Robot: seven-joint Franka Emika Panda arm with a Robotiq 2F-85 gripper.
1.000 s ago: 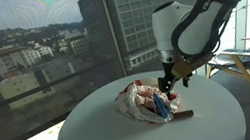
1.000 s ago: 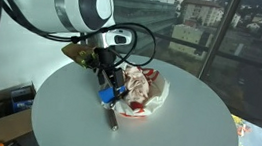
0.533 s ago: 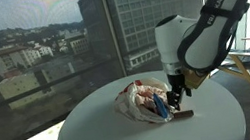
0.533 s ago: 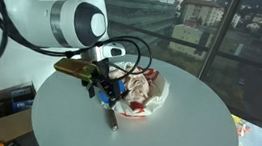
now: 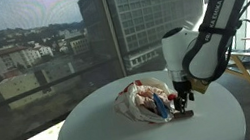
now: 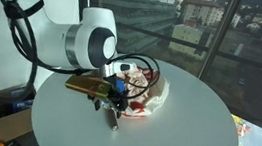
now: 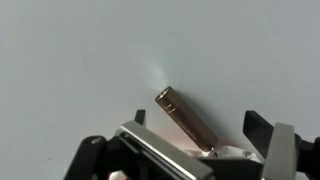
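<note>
1. My hand is spread wide, jaws well apart, and holds nothing.
2. It hangs low over the round white table, pointing straight down, with the fingertips close to the surface.
3. The thing nearest to me is a small brown tube that lies flat on the table. In the wrist view it runs on a slant, its blunt end up and to the left and its other end reaching back in between my two fingers.
4. From that view I cannot tell whether either finger touches the tube; a gap shows on both sides of it.
5. In both exterior views the tube sits just under my fingertips, on bare table.
6. Just beside it is a crumpled plastic bag, pale with red and blue patches. It lies heaped near the middle of the table, and the tube rests close to its edge, on the side toward the table's rim.
7. My hand stands right above the tube in both exterior views, beside the bag.
8. Behind the table, a tall window shows city buildings.
</note>
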